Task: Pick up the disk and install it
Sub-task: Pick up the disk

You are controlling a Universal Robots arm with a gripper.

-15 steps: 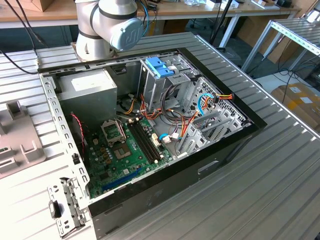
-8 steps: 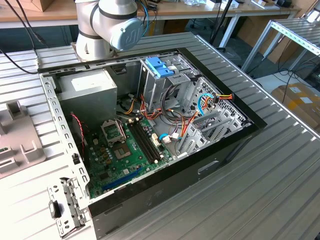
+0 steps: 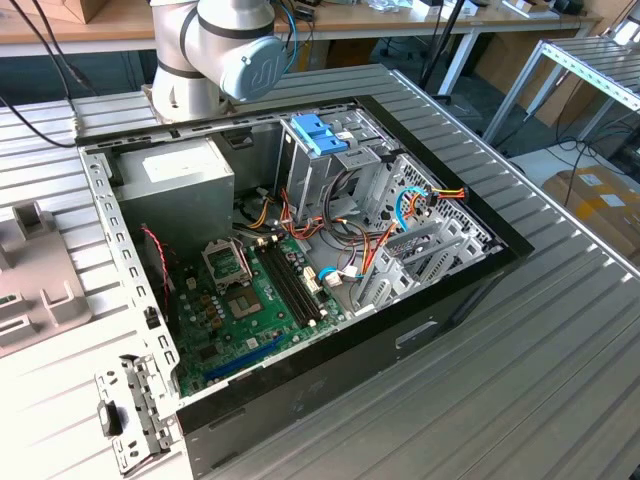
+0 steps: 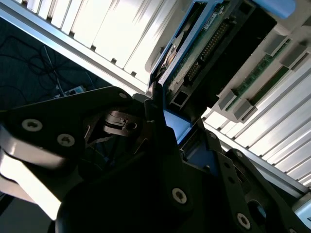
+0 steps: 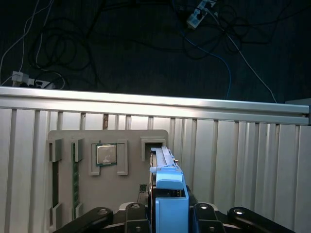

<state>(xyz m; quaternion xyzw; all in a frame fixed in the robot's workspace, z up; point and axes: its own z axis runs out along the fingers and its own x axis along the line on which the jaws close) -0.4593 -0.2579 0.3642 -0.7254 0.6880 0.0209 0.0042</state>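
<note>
I have the claw (image 5: 170, 216) closed narrow on the disk (image 5: 170, 191), with its fingers (image 5: 201, 213) against either side of the light-blue rail. The disk hangs on edge in the air above the grey tray (image 5: 129, 138) on the ribbed tabletop (image 5: 243, 155), beside a chip (image 5: 106, 154). In the exterior view, the open computer case (image 3: 400, 335) lies near the arm's base (image 3: 215, 50).

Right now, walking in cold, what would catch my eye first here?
The open computer case in the middle of the exterior view grabs you first, with its green motherboard laid bare. In the first wrist view, the blue-edged disk hangs on edge above a grey parts tray, and the robot's dark hand flanks it on both sides.
</note>
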